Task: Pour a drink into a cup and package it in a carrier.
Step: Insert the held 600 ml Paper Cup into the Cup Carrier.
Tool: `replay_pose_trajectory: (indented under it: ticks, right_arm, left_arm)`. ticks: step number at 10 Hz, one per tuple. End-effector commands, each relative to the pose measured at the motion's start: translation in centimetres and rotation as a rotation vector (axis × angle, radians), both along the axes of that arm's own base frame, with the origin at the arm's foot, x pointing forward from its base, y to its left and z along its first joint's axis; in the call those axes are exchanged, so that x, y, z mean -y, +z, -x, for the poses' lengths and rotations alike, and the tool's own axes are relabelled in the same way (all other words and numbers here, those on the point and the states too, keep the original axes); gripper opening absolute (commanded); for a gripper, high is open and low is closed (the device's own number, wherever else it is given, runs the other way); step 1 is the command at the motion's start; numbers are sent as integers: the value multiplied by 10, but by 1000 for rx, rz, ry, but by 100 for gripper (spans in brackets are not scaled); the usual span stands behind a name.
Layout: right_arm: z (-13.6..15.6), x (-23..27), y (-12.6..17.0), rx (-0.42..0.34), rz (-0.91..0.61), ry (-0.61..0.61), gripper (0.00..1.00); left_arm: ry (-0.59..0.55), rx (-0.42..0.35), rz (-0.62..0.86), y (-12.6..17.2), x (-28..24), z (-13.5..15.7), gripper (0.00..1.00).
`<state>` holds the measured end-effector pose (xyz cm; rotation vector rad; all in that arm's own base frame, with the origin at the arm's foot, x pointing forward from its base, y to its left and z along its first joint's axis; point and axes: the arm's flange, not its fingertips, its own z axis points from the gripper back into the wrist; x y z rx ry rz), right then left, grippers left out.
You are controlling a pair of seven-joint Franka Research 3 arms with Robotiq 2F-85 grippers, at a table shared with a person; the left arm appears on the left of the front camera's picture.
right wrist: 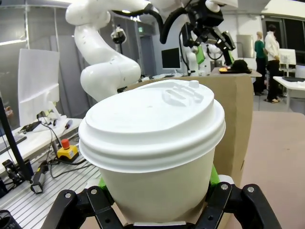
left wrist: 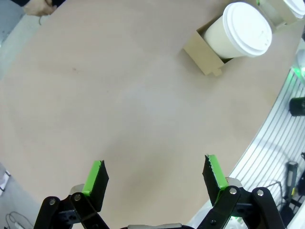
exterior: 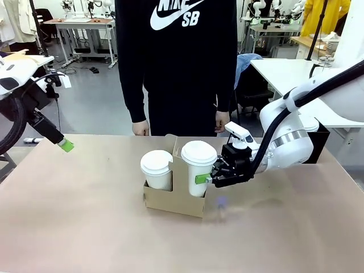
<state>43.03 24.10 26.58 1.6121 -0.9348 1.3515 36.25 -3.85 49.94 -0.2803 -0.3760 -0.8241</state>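
Cup [exterior: 198,168] with the white lid is sitting in the right-hand slot of the carrier [exterior: 173,199], and our right gripper [exterior: 209,179] is clamped on it, green pads squeezing the cup's side about halfway down. From the right wrist camera the cup [right wrist: 155,152] is right in our face, wedged between the two fingers [right wrist: 102,207], with the carrier's upright cardboard tab [right wrist: 236,124] just behind it. We can't see any drink in there since the lid covers everything.

Just past the gripped one, on the far side of the handle tab from our right gripper, there's a second lidded cup [exterior: 156,169] in the other slot. Both stand upright, the gripped one riding a bit higher than its neighbour. The carrier itself rests flat on the table [exterior: 85,227], roughly mid-table.

Our left gripper [exterior: 66,145] is well off to the side, hovering above the table's left part, jaws spread wide and holding nothing. Looking down along its fingers [left wrist: 95,179], we've got bare tabletop [left wrist: 119,105] right under it, and way up ahead near the top corner there's the carrier end [left wrist: 207,55] with a lidded cup [left wrist: 240,31] poking out.

Beyond the carrier, on the far side from both grippers, a person in a black hoodie [exterior: 176,57] stands at the table edge, hands [exterior: 140,128] hanging down by their sides, not touching anything.
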Motion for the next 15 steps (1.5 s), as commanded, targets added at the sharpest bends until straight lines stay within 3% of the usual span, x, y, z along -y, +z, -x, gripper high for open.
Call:
replay_pose_trajectory:
  ticks: [1,6,7,10,15]
  right_arm:
    - [-4,-5,-9,49,9,22,81]
    - [-5,-7,-28,67,73,-13,81]
    - [-4,-3,-28,72,105,-20,100]
    - [1,18,-20,85,123,-73,100]
    - [19,80,-15,39,119,-193,100]
  left_arm:
    - [5,6,1,1,0,1,100]
    - [5,6,1,1,0,1,100]
    - [5,6,1,1,0,1,100]
    - [5,6,1,1,0,1,100]
    - [5,6,1,1,0,1,100]
